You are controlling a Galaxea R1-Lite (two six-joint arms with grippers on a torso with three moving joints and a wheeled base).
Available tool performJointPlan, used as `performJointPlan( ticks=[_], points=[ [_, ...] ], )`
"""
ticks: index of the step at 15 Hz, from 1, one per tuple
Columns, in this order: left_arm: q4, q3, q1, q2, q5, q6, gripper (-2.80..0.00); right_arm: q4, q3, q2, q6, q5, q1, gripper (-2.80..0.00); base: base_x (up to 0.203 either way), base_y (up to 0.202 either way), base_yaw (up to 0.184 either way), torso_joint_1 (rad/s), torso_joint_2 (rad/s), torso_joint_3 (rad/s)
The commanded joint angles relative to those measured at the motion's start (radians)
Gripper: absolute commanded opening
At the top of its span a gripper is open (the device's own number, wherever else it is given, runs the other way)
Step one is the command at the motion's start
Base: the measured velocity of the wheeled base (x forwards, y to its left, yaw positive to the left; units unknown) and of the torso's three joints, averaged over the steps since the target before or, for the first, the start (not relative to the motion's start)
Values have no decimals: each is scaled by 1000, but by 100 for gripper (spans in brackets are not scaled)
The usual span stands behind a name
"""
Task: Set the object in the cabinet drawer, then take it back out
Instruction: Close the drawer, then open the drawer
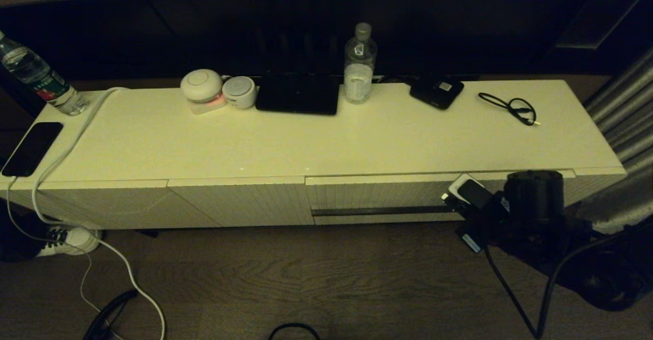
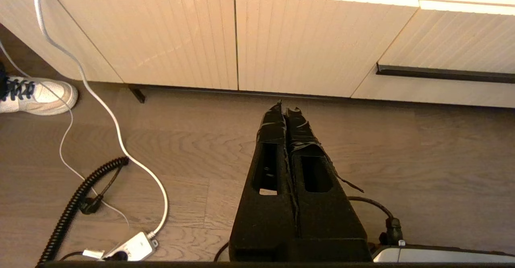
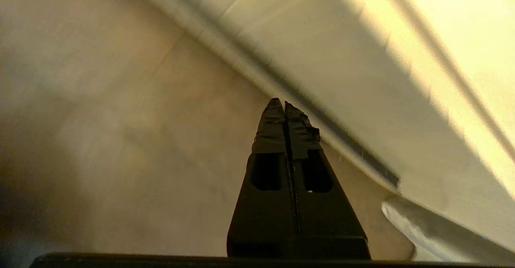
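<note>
Drawer (image 1: pixel 377 194) shut, handle (image 1: pixel 382 211) running 9-to-3. Right gripper (image 3: pixel 283 105), jaws pressed together, sits at its 3 o'clock end, nearer. Left gripper (image 2: pixel 286 109), jaws likewise together, is parked over the floor. Umbrella not visible.

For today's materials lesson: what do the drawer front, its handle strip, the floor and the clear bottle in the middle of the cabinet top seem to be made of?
Drawer: probably painted board, matt cream, finely ribbed.
Handle strip: dark, smooth, possibly metal or plastic.
Floor: wood or wood-look laminate, with visible grain and plank seams.
Bottle: clear plastic, see-through with a cap.
</note>
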Motion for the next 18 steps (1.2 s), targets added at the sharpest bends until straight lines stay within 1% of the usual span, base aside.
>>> performJointPlan(
  ticks=[1,4,6,9,10,13,15,16,18],
  points=[
    [0,0,0,-2,0,-1,-280,60,108,-179,-17,0,42,-280,0,0,0,0,0,0],
    [0,1,0,-2,0,-1,-280,251,181,-362,-27,0,94,-280,0,0,0,0,0,0],
    [0,0,0,-2,0,-1,-280,449,191,-498,-29,0,117,-280,0,0,0,0,0,0],
    [0,0,0,-2,0,-1,-280,746,170,-663,-42,-1,134,-280,0,0,0,0,0,0],
    [0,1,0,-2,0,-1,-280,797,170,-696,-58,1,138,-280,0,0,0,0,0,0],
    [0,0,0,-2,0,-1,-280,939,191,-778,-149,11,149,-280,0,0,0,0,0,0],
    [0,0,0,-2,0,-1,-280,972,193,-781,-177,45,149,-280,0,0,0,0,0,0],
    [0,1,0,-2,0,-1,-280,974,193,-771,-218,53,148,-280,0,0,0,0,0,0],
    [0,0,0,-2,0,-1,-280,973,199,-744,-337,81,147,-280,0,0,0,0,0,0]
  ],
)
